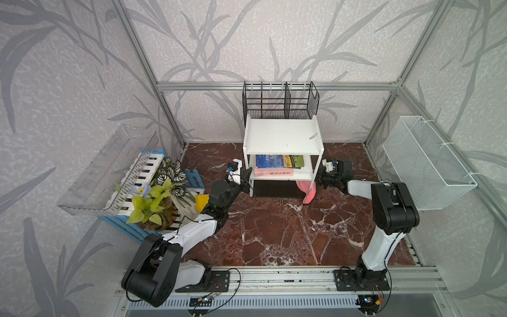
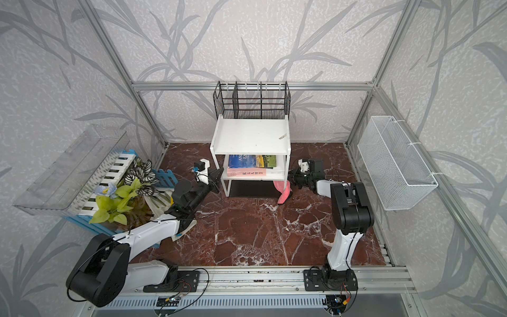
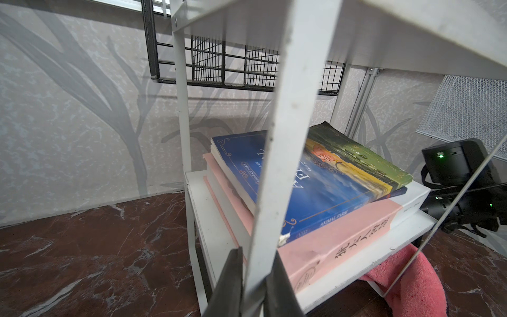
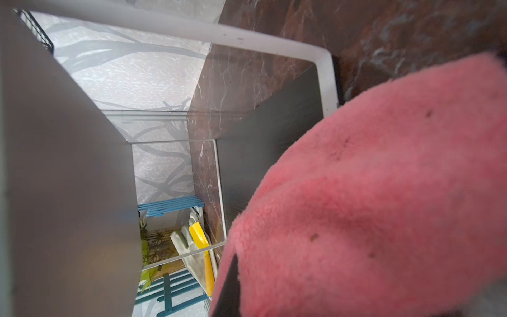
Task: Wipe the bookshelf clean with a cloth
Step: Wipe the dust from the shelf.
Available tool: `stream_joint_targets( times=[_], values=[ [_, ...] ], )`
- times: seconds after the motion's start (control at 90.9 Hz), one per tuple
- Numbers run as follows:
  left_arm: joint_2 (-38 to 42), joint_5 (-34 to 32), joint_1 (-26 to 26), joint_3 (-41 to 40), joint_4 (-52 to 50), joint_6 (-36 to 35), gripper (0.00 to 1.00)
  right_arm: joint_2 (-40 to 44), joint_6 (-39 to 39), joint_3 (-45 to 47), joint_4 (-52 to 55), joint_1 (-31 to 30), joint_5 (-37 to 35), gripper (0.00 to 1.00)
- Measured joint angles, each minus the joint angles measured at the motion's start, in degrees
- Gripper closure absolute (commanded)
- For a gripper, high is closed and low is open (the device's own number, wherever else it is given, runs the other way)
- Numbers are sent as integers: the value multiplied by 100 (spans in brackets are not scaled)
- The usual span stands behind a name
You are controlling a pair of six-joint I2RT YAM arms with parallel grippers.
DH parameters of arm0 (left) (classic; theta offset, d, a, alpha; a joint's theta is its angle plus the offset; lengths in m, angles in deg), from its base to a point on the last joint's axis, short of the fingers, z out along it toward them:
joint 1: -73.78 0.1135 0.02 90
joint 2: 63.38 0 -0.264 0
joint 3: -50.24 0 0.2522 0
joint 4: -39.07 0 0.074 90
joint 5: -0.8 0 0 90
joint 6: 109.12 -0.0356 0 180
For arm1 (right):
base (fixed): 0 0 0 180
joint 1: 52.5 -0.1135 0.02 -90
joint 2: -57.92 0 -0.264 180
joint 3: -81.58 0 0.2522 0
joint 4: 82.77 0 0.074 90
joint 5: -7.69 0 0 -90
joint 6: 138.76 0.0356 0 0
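Nearest me, the marble tabletop is bare between the two arm bases, so there is good room to swing in front of the shelf

Left gripper: clamped on the front left leg of the bookshelf, one finger on each side of it in the left wrist view. I read this as bracing the unit

Right gripper: pinched on the pink cloth, low at the shelf's front right corner. The cloth comes out from under the lower tier beside the dark base, with its free end down on the marble

Progress, my judgement: work is at the bottom right corner only. The top board carries a small grey scrap near its right edge and a few specks, so I take the top as not yet wiped. The lower tier is mostly covered by a blue Animal Farm paperback lying on a pink-spined book, which leaves little bare board to reach

Edges and room:
- The gap under the lower tier is tight for the right wrist, and the legs are thin
- The top board has raised lips on both sides
- A potted plant crowds the left arm's outer side
- A white mesh basket hangs near the right elbow
- A black wire-mesh rack sits just behind the top board. I cannot tell whether they touch, so a sweep should stop short of the rear edge
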Motion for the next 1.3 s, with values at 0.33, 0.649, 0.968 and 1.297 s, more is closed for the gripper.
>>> stream_joint_targets(
  times=[0.33, 0.649, 0.968, 1.297],
  values=[
    [-46, 31, 0, 0, 46, 0, 100, -1167, -675, -1755, 752, 39, 326, 100],
    [-57, 52, 0, 0, 61, 0, 100, -1606, -833, -1357, 778, 72, 588, 100],
    [-70, 57, 0, 0, 74, 4, 100, -791, -1543, -389, 1388, 76, 750, 100],
    [-157, 184, 0, 0, 203, 57, 100, -1834, -1554, -2039, 2026, -153, 1016, 100]
  ],
)
